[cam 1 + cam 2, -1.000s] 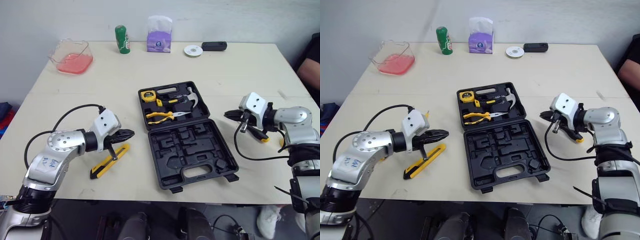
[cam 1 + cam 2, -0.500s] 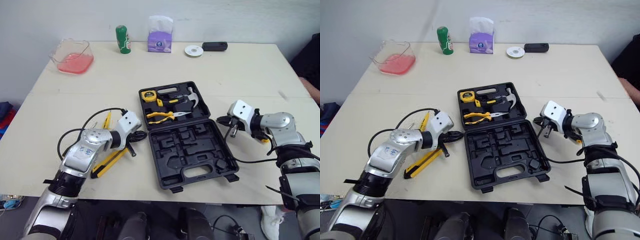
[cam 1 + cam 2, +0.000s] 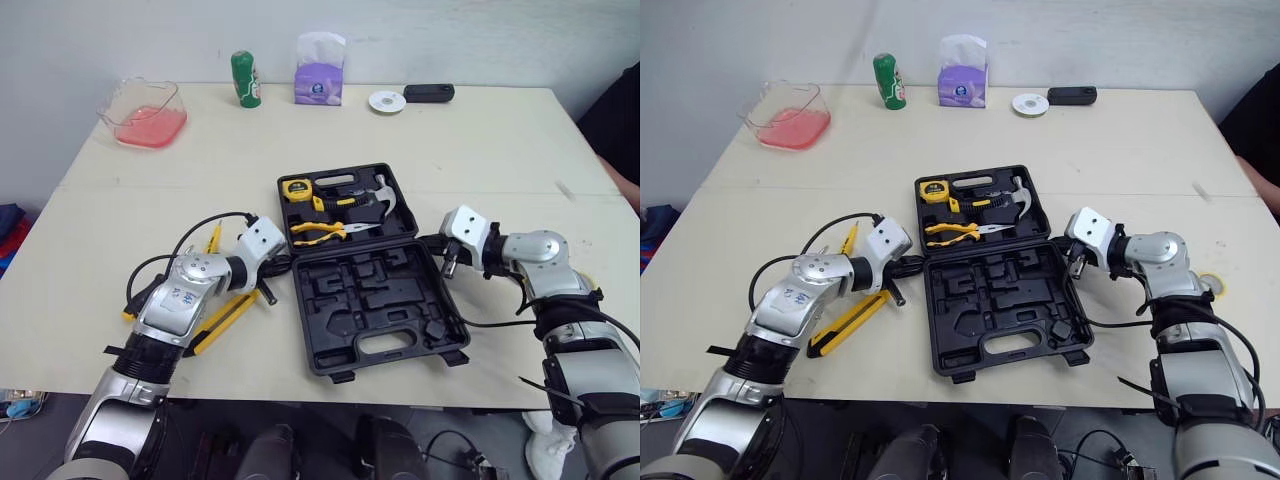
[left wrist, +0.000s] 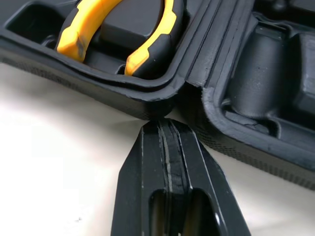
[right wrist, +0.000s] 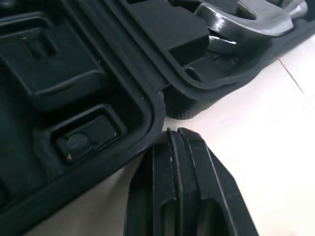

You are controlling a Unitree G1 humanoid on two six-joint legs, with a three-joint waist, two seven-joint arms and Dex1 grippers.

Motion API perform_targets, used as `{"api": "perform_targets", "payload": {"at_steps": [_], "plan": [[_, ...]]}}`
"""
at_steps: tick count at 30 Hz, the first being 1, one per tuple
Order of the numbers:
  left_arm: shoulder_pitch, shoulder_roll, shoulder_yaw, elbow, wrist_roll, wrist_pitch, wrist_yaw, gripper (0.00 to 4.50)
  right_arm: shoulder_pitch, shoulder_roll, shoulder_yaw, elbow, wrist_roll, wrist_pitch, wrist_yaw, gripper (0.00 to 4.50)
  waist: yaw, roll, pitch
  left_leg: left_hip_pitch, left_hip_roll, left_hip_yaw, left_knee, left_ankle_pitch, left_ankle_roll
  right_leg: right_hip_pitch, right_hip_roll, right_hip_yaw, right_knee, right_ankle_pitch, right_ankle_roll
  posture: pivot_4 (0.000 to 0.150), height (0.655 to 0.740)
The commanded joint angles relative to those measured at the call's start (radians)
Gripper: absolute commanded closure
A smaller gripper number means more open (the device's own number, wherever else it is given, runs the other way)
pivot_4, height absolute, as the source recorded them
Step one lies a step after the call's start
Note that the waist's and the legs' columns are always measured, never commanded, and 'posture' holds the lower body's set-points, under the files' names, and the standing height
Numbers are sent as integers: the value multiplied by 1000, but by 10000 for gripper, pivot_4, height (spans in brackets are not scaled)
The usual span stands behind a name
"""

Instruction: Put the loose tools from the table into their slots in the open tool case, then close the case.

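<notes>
Right in the middle of the pale surface point(image 3: 480, 150) the black plastic tool case point(image 3: 375, 300) lies wide open, both halves flat. The far half is stocked: a yellow tape measure point(image 3: 295, 190) in its back corner, a steel-headed hammer point(image 3: 378, 193) beside it, and yellow-handled pliers point(image 3: 318, 233) in front. The near half is bare black moulding.

Look at the arms, one on each side of the case. The left end effector point(image 4: 165, 129) sits low on the case's left edge, its two black fingers pressed tight together, tip right at the seam where the two halves meet, just under the pliers' handles. The right end effector point(image 5: 172, 140) mirrors it on the other side, fingers also pressed together with nothing between them, tip just beside the hinge notch near the hammer's head.

Out on the surface, a yellow and black utility knife point(image 3: 225, 318) lies loose, partly under the left arm and just left of the case. A slim yellow tool point(image 3: 213, 238) lies a little farther back; I can't tell what kind.

Along the far edge stand a clear plastic tub with pink contents point(image 3: 145, 112), a green can point(image 3: 245, 78), a purple tissue pack point(image 3: 319, 70), a small white disc point(image 3: 386, 101) and a small black device point(image 3: 428, 92).
</notes>
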Motion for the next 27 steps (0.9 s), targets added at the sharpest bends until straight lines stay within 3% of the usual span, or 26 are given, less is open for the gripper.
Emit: {"api": "perform_targets", "payload": {"at_steps": [1, 16, 27], "plan": [[-31, -10, 12, -3, 10, -68, -17, 44419, 44, 1, 10, -95, 17, -40, 43, 45000, 1, 0, 0, 0, 0, 0, 0, 0, 0, 0, 0, 0, 0, 0, 0, 1500, 7400], [29, 20, -13, -70, 0, -167, -195, 44419, 332, -141, -11, -609, 110, 148, 176, 45000, 14, 0, 0, -3, 0, -2, 3, 0, 0, 0, 0, -1, -1, 0, 0, 1500, 7400], [49, 34, 7, -65, 21, -146, -175, 44419, 345, -163, -10, -600, 79, 158, 146, 45000, 26, 0, 0, -3, 0, -1, 5, -1, 0, 0, 0, -1, 1, 0, 0, 1500, 7400]]}}
